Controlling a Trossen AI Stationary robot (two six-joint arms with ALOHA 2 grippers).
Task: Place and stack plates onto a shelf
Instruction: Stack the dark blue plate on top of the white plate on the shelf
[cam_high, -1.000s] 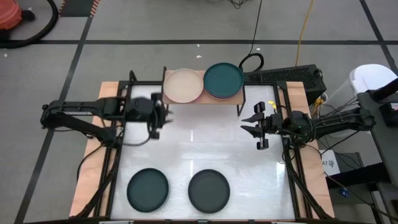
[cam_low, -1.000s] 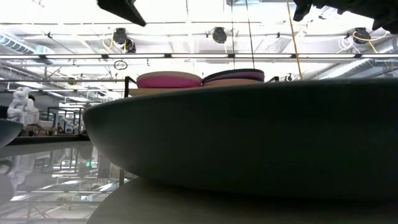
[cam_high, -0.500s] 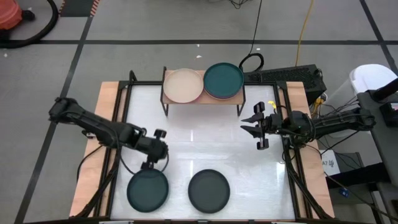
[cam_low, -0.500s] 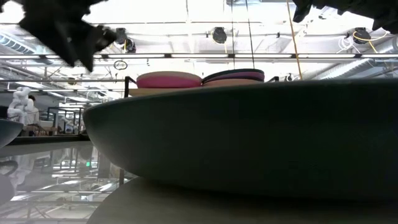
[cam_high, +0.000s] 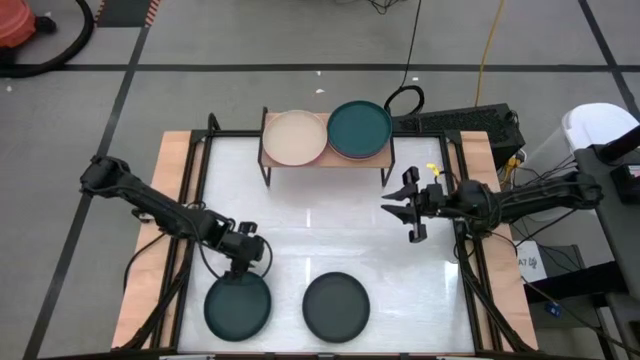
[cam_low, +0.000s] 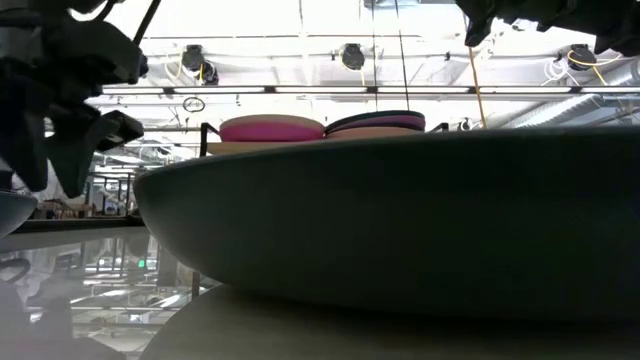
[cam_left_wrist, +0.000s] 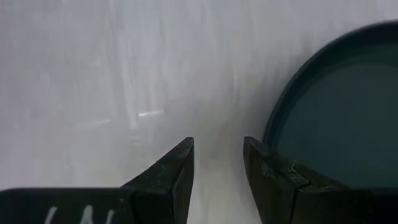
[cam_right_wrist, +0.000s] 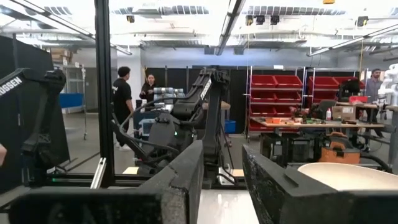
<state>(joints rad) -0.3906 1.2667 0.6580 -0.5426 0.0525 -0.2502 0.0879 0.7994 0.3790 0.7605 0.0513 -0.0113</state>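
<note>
Left gripper (cam_high: 243, 266): fingers parted, nothing held, pointing down at rim of teal plate (cam_high: 237, 305); plate flat, round, no long axis; right gripper (cam_high: 398, 210): parted, empty, beside shelf (cam_high: 326, 162).

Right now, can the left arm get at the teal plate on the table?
Probably yes. The left gripper hovers open at the teal plate's far rim, nothing between them; the dark grey plate sits apart beside it.
</note>
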